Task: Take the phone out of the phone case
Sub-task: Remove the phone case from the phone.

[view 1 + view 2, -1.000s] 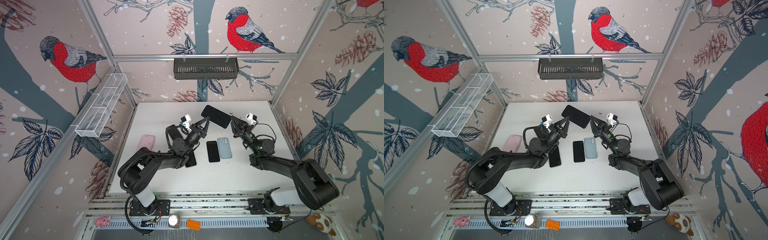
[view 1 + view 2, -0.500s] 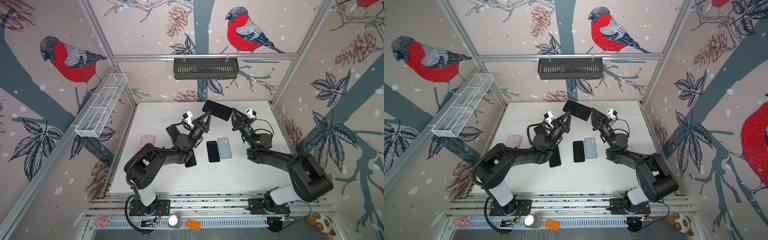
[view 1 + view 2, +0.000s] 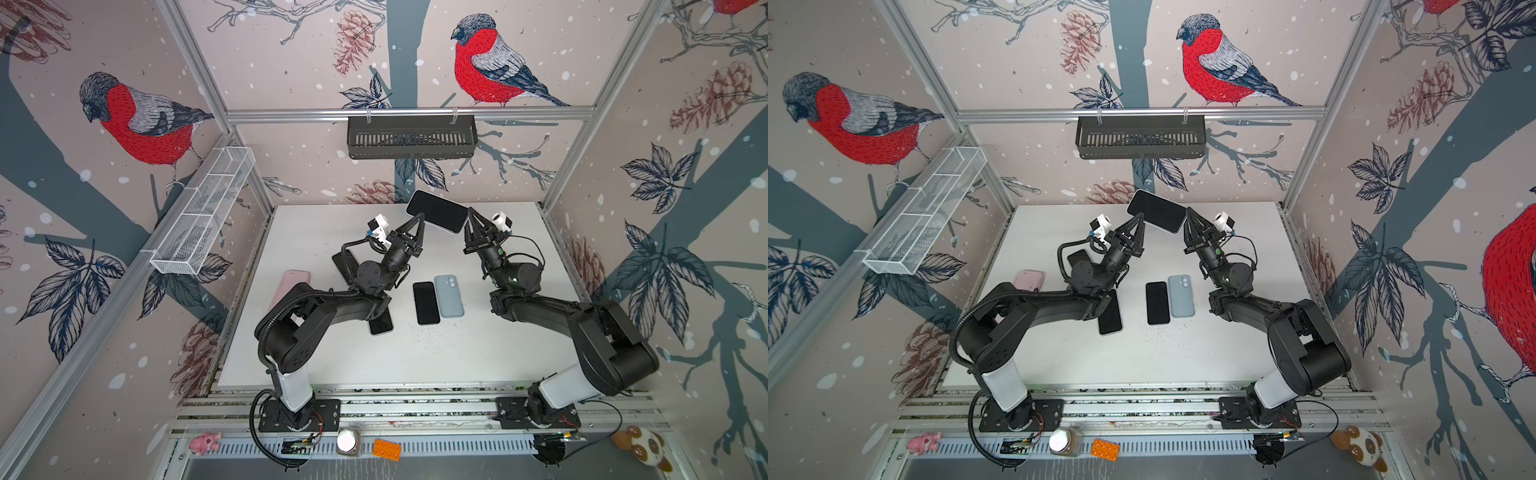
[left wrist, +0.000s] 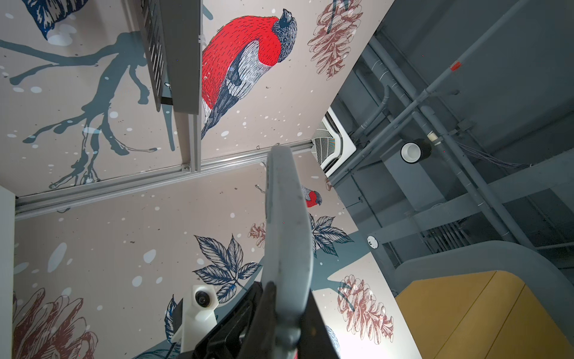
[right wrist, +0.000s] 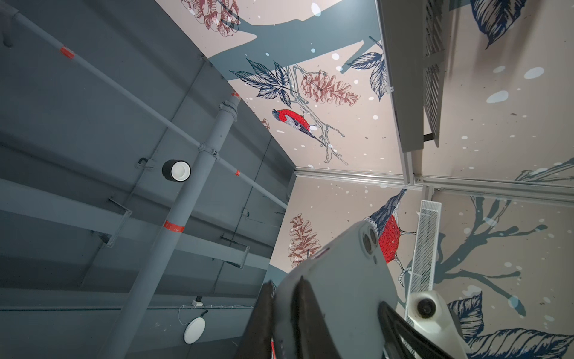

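Observation:
The phone [image 3: 436, 215] [image 3: 1156, 211], dark screen up, sits in a pale grey phone case and hangs high over the back of the white table [image 3: 457, 357]. My left gripper [image 3: 419, 219] [image 3: 1140, 219] is shut on its one short end. My right gripper [image 3: 469, 214] [image 3: 1187, 212] is shut on the opposite end. In the left wrist view the phone case [image 4: 287, 223] runs edge-on out of the gripper [image 4: 287, 300]. In the right wrist view the phone case [image 5: 348, 273] shows its grey back and camera lenses, with the gripper [image 5: 284, 290] pinching its corner.
On the table lie a black phone [image 3: 426, 302], a blue-grey case [image 3: 449, 296], another black phone [image 3: 381, 326] half under the left arm, a pink case [image 3: 291, 282] and a dark case [image 3: 345, 266]. A black basket [image 3: 411, 137] hangs on the back wall, a white wire basket [image 3: 203, 216] on the left.
Both grippers have carried the phone upward and toward the back wall, still holding its two ends. The things on the table have not moved.

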Controlling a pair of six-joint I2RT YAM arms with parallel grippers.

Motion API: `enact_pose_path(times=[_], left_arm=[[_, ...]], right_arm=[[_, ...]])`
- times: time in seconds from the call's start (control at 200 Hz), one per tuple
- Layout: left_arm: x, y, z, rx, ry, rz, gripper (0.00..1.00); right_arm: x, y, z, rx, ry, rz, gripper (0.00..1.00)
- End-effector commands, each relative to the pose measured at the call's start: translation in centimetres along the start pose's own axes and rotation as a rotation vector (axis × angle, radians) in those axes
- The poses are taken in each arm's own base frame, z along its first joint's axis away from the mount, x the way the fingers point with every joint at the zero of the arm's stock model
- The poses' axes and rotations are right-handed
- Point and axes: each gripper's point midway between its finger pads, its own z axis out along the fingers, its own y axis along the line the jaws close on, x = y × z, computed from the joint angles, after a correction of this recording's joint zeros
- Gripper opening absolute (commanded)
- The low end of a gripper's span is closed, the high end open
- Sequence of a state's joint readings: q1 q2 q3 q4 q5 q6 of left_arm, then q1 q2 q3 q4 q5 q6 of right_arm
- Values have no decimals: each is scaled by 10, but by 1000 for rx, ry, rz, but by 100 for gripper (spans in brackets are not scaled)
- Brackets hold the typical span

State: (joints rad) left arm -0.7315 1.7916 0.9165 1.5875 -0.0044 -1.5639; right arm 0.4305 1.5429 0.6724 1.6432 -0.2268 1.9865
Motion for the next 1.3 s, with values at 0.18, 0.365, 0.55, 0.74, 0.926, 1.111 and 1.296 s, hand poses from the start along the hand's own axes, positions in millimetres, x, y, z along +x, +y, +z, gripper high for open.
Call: enact_pose_path(times=[0.18,0.365,0.55,0.74,0.926,1.111,1.296], left_arm=[[27,-35,11,161,136,-47,0],[25,-34,21,172,134,-56,0],[26,-27,27,170,139,-63,0],[26,-24,31,173,136,-70,0],[25,-22,32,176,131,-75,0],[24,-25,33,201,124,-73,0],[22,-31,34,232,111,-68,0]], right_arm=[[33,43,11,-190,180,26,16],[32,45,19,-208,185,41,17],[30,47,25,-220,187,51,18],[29,49,30,-234,191,66,18],[26,45,33,-233,187,86,18],[24,37,35,-221,181,110,19],[20,28,36,-208,168,142,19]])
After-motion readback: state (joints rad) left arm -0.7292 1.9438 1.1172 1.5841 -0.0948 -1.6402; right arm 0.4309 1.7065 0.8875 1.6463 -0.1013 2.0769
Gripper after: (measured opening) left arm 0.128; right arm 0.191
